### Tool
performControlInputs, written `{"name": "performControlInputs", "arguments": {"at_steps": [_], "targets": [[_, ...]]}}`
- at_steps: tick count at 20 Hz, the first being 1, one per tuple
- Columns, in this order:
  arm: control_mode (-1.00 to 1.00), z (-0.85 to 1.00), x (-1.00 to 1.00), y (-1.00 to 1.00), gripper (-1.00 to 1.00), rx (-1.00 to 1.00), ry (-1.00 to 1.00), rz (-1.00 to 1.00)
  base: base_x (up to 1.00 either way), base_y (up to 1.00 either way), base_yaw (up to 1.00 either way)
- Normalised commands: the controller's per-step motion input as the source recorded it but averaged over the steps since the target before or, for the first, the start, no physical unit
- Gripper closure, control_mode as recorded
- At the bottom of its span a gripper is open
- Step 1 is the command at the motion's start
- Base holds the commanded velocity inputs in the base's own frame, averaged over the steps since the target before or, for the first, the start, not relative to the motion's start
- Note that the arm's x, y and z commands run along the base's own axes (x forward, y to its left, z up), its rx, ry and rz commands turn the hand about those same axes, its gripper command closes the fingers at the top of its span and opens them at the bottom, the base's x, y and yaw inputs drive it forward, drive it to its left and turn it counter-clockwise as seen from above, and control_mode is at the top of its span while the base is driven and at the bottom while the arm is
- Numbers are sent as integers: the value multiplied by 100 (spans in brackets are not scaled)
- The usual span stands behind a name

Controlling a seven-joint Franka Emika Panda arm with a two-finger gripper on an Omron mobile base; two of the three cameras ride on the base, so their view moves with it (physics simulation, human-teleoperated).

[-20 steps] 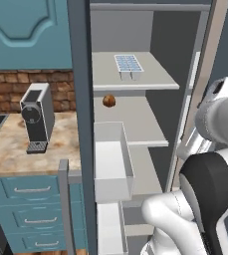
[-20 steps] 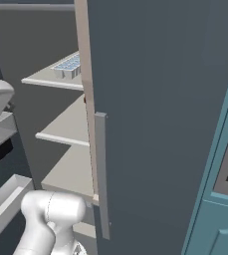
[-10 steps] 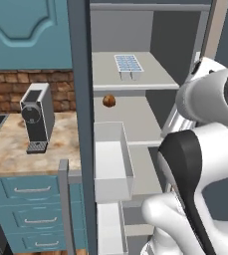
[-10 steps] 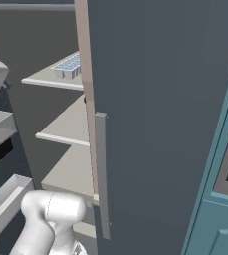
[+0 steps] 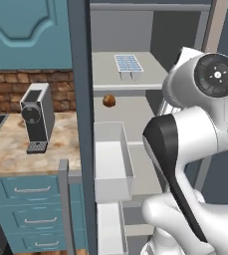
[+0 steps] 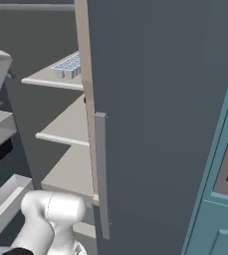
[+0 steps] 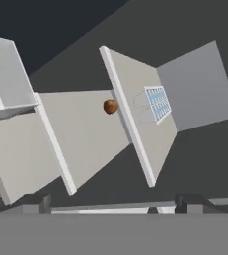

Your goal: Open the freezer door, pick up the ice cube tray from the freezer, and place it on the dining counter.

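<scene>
Reaching is the step in hand: door (image 6: 155, 124) stands open, tray (image 5: 129, 64) sits mid upper shelf (image 5: 150, 79), far off. Gripper (image 7: 113, 203) jaws apart (empty) must advance and align.

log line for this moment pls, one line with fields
phase: reach into freezer | freezer door: open | ice cube tray: upper shelf, untouched | brown ball: shelf below | gripper: open, empty
</scene>
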Motion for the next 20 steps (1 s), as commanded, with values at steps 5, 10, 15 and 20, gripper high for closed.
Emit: {"name": "performControlInputs", "arguments": {"at_steps": [5, 10, 15, 20], "targets": [[-100, 0, 40, 0, -100, -9, -1, 3, 0, 0, 0], [-100, 0, 44, 0, -100, -4, 0, 2, 0, 0, 0], [-100, 0, 58, 0, -100, -2, 0, 1, 0, 0, 0], [-100, 0, 59, 0, -100, 0, 1, 0, 0, 0, 0]]}}
